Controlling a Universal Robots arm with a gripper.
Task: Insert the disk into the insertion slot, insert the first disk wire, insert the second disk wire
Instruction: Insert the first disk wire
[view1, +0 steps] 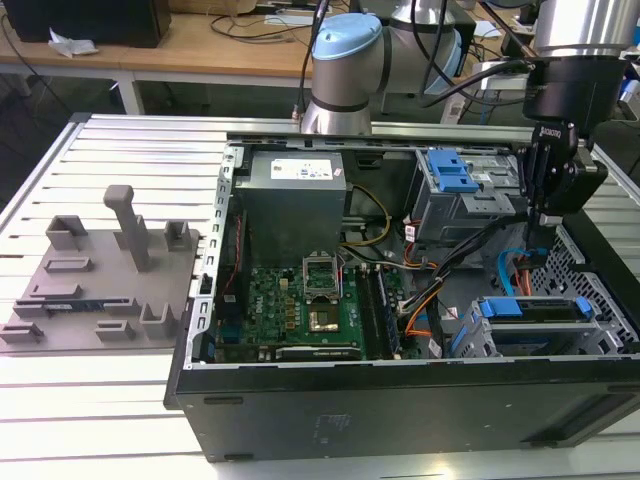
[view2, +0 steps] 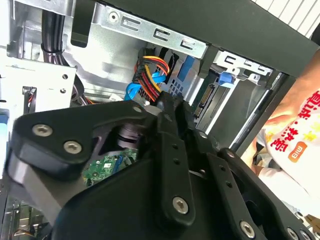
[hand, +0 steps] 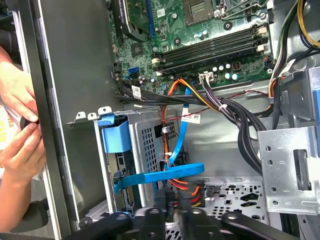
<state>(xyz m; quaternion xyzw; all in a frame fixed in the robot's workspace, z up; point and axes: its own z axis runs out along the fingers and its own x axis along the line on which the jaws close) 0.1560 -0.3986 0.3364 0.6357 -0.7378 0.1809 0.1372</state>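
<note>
Disk (view1: 535, 312), blue-framed, inside perforated grey sheet-metal insertion slot (hand: 147, 145), flat looping light-blue second disk wire (hand: 165, 176) near gripper (view1: 548, 225), grip unclear.

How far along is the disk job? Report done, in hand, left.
Done: the disk sits in the insertion slot, it seems. In hand: the gripper is down by the orange-red-black wire bundle and the second disk wire. Left: whether either wire is plugged in cannot be told.
</note>
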